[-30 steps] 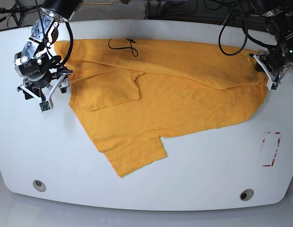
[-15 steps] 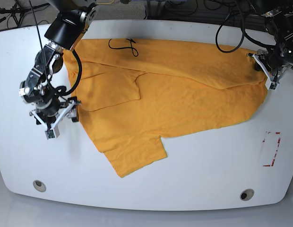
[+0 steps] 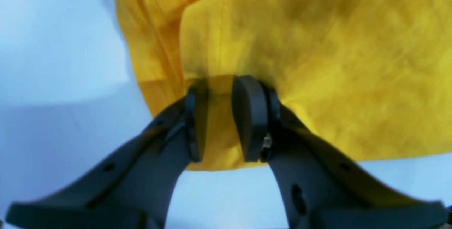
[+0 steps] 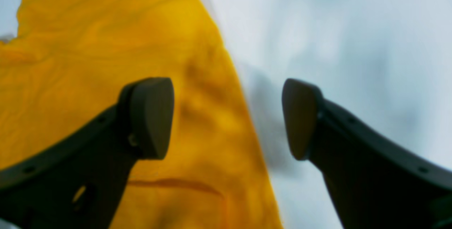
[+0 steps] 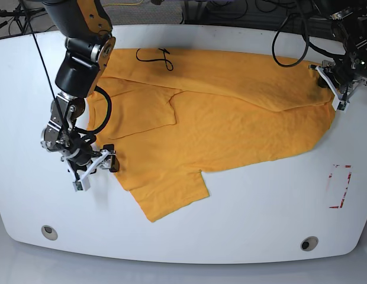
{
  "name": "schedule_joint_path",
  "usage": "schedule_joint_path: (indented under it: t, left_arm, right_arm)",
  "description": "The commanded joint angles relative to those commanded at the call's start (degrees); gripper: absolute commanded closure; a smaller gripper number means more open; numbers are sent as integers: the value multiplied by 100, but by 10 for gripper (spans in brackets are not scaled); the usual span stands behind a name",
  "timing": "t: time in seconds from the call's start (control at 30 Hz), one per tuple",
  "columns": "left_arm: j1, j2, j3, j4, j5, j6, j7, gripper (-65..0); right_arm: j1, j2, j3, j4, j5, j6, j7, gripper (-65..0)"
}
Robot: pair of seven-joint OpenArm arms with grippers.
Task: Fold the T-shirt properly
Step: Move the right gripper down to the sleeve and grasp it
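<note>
A white worktop (image 5: 242, 225) with rounded corners carries the T-shirt (image 5: 231, 124), an orange-yellow spread lying crumpled across its middle and far half, one sleeve (image 5: 171, 198) pointing toward the near edge. At the far right corner the left pincer (image 5: 339, 89) pinches the shirt's hem (image 3: 219, 123) between nearly closed jaws, seemingly anchoring that end for a fold. At the near left, the right pincer (image 5: 95, 168) hangs wide open, holding nothing, one finger (image 4: 148, 116) over the cloth edge, apparently lining up its own grip there.
</note>
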Motion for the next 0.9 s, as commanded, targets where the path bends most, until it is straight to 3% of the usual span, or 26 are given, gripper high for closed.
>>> schedule_joint_path:
  t: [0.27,0.5,0.67,0.9]
  left_arm:
    - [-26,-9,-9,9,0,0,0,-154]
    - [-44,-18,-9,193,9,0,9,-154]
    - [-35,-18,-9,273,9,0,9,-156]
    - [-44,-18,-9,273,18,0,9,-156]
  right_arm:
    - [35,-9,-369,-589,18,0,668,-460]
    - [0,-18,-703,-756,53,0,800,-460]
    - [9,-141,-686,-756,9,0,932,-460]
    - [35,-26,-695,-721,9,-48,993,-460]
